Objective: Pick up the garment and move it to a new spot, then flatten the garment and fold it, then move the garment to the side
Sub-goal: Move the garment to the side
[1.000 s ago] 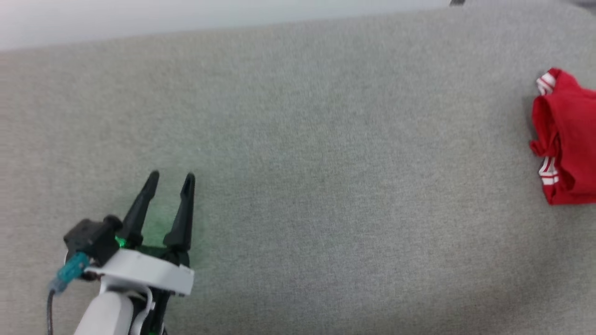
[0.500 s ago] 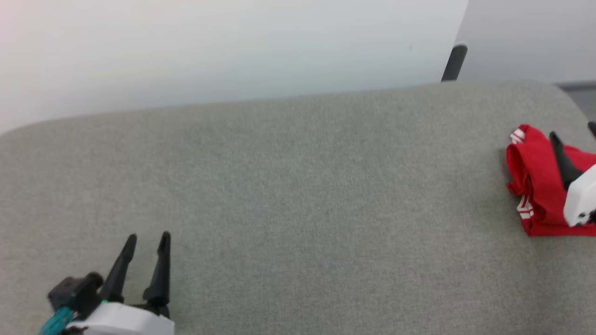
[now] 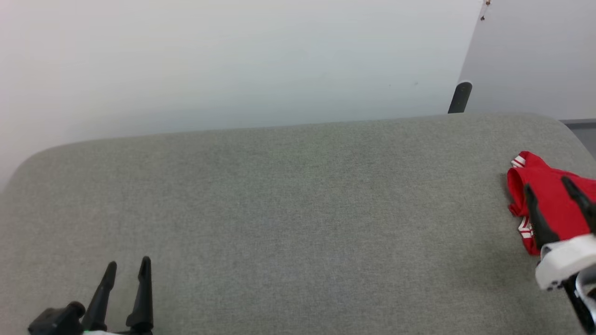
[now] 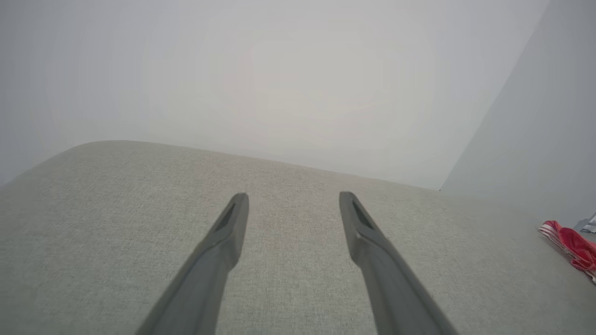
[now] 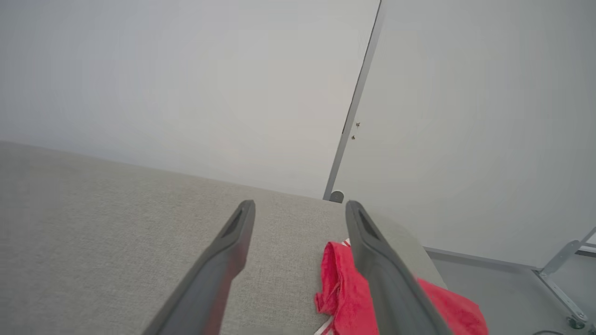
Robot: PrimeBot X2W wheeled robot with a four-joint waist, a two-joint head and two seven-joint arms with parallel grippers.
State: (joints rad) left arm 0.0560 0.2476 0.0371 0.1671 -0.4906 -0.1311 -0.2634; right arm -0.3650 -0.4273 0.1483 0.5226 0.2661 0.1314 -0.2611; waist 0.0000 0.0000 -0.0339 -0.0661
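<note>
The garment (image 3: 545,195) is a folded red bundle with white striped trim, lying at the far right end of the grey table (image 3: 298,209). It also shows as a red bundle (image 5: 340,288) in the right wrist view and as a small red patch (image 4: 570,242) at the right edge of the left wrist view. My right gripper (image 3: 549,184) hovers open over the garment, its dark fingers spread across the red cloth with nothing between them. My left gripper (image 3: 128,265) stands open at the lower left, over bare table, far from the garment.
A pale wall runs behind the table's far edge. A dark post (image 3: 460,97) stands behind the table at the back right. Right of the table end, floor and a metal frame leg (image 5: 558,274) show.
The camera has tilted up, so the wall and the table's far edge now show. My right gripper has come into view over the garment. The garment itself lies as before.
</note>
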